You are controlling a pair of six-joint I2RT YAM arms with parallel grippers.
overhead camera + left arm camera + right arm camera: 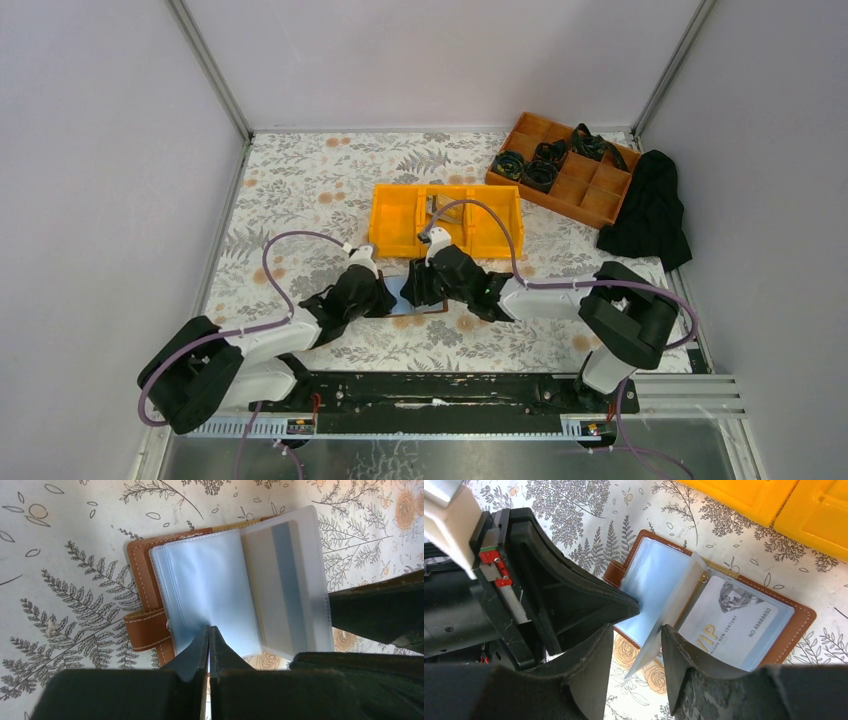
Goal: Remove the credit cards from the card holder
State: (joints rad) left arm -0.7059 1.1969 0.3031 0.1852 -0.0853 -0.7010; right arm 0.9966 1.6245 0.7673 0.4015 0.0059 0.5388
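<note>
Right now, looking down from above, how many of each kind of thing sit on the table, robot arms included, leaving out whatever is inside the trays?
Robot arms: 2
Trays: 2, a yellow tray and a brown tray
Card holder: 1
Black cloth: 1
Total: 6

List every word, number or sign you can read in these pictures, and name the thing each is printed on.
"VIP": on the pale card sleeved in the open card holder, right wrist view.
"NEW CENTURY": same card, small line beside it; the word before it is unclear.
"NO" and a run of digits, mostly 8s: same card; the exact digits are too small to read.
Striped card: no readable text.
</note>
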